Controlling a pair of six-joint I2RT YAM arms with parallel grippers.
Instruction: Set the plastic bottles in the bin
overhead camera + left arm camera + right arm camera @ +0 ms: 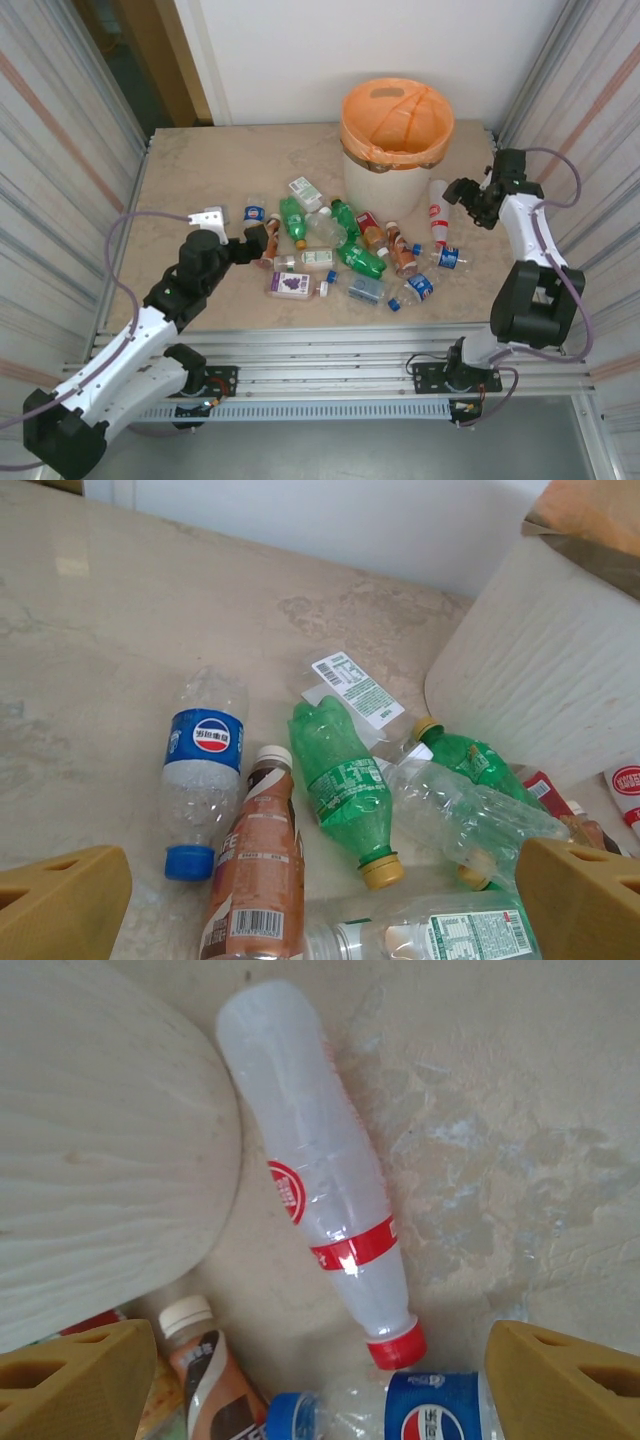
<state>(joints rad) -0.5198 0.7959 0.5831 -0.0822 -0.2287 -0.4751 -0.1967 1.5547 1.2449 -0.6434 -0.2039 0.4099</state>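
- The left gripper (249, 246) is hovering at the lower left of centre in the top view. Its jaws are standing wide apart and are holding nothing.
- In the left wrist view, its fingers (60, 905) are sitting at the two lower corners. A brown bottle (258, 870) is lying just ahead, between them.
- Beside the brown bottle, a blue-label bottle (203, 770) is lying at its left and a green bottle (345, 785) at its right. A clear bottle (470, 815) is lying further right.
- The bottles (340, 250) are lying in a loose pile on the table (200, 170) at the centre of the top view, in front of the bin.
- The right gripper (465, 192) is hovering at the right of the top view, just beside the bin. Its jaws are standing wide apart and are gripping nothing.
- In the right wrist view, a red-band bottle (320, 1190) is lying below the gripper. Its red cap is pointing toward the lower edge and its base is lying just beside the bin wall.
- The bin (397, 140) is standing upright at the upper centre of the top view, with its orange bag folded over the rim.
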